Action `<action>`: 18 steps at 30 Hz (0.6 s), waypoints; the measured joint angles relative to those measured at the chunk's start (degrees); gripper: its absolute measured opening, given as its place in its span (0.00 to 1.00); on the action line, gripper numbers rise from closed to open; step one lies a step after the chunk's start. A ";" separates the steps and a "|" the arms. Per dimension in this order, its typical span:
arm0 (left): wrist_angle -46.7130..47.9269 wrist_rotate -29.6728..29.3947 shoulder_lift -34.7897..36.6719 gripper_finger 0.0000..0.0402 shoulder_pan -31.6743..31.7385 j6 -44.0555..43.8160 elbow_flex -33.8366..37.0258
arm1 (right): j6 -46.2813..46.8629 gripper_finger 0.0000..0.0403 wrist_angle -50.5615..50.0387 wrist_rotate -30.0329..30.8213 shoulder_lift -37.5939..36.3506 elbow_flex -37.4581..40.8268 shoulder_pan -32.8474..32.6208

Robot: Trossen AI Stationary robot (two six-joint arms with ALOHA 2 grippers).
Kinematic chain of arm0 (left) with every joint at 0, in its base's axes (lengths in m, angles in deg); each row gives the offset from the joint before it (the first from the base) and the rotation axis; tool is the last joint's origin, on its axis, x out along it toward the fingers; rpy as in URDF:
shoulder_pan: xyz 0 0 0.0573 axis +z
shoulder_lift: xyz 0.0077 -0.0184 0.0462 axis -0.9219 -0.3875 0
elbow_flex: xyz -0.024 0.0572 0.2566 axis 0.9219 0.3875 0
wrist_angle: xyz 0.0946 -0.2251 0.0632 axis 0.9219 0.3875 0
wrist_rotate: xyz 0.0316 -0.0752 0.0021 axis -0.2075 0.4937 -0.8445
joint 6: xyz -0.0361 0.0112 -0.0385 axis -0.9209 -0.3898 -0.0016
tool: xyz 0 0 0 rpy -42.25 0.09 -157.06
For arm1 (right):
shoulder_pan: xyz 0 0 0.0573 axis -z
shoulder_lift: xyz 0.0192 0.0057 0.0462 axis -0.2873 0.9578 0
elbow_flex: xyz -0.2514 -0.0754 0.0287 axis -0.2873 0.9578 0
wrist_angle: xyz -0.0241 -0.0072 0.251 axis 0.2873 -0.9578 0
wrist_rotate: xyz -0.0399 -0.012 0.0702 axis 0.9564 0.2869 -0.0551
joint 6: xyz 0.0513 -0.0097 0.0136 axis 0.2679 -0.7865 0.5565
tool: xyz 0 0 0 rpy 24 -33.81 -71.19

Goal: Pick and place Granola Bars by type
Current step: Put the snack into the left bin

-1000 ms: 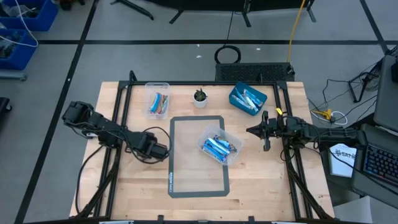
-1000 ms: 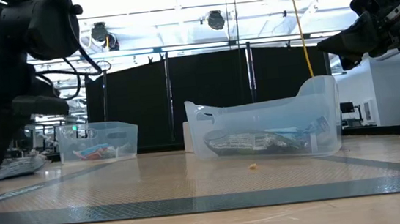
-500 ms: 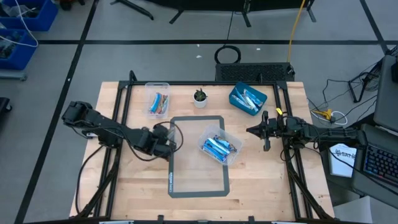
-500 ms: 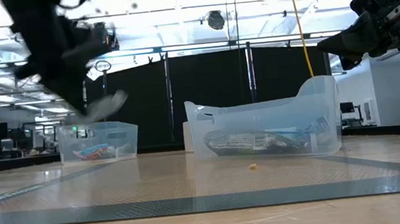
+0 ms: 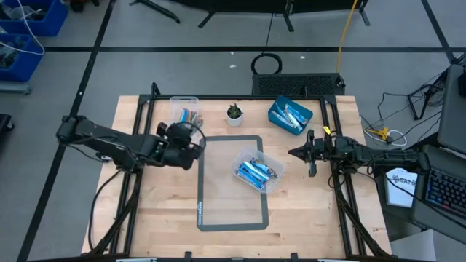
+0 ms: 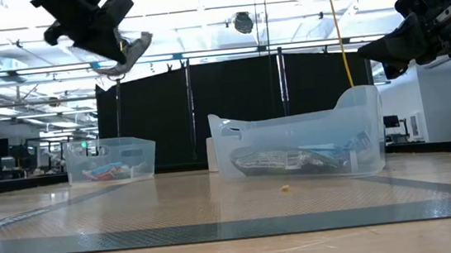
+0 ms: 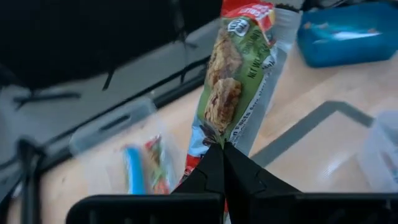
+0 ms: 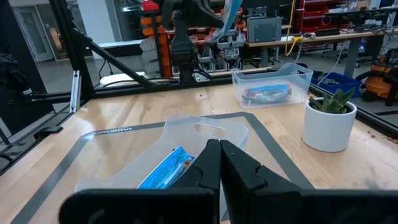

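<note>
My left gripper (image 7: 222, 148) is shut on a granola bar (image 7: 239, 81) in a green, red and silver wrapper. It hangs high over the table (image 6: 119, 54), just on the near side of a clear tub (image 5: 186, 116) at the far left that holds mixed-colour bars. A second clear tub (image 5: 256, 172) of blue bars rests on the grey-framed mat in the middle. A blue bin (image 5: 290, 116) at the far right holds more bars. My right gripper (image 5: 295, 153) waits shut, raised to the right of the middle tub (image 8: 171, 168). My left gripper pinches the granola bar by one end of its wrapper (image 7: 214, 134) between its two fingertips. The bar runs straight out beyond the fingers, along them. It is lifted clear, high above the table (image 6: 136, 45).
A small potted plant (image 5: 234, 114) in a white pot stands at the far edge between the far-left tub and the blue bin. Black frame rails run along the table's left, right and far sides. Bare wood lies toward the near edge.
My left gripper has risen from table height near the left side of the mat, shut on the bar throughout. It has carried the bar up and toward the far edge, to just short of the far-left tub. The bar is now lifted clear.
</note>
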 joint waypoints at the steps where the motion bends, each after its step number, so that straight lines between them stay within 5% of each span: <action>1: -2.83 0.00 0.66 0.00 0.32 3.57 0.44 | 0.00 0.00 0.00 0.02 -0.01 0.01 0.01; 5: -19.88 4.04 2.78 0.00 1.08 24.15 4.18 | 0.00 0.00 -0.09 0.00 -0.01 0.01 0.00; 10: -47.44 26.64 3.15 0.00 2.46 50.87 12.27 | 0.00 0.00 -0.10 0.01 0.02 0.00 -0.02; 18: -71.09 58.97 3.18 0.00 7.06 57.52 19.40 | 0.00 0.00 -0.02 0.02 0.00 0.01 0.01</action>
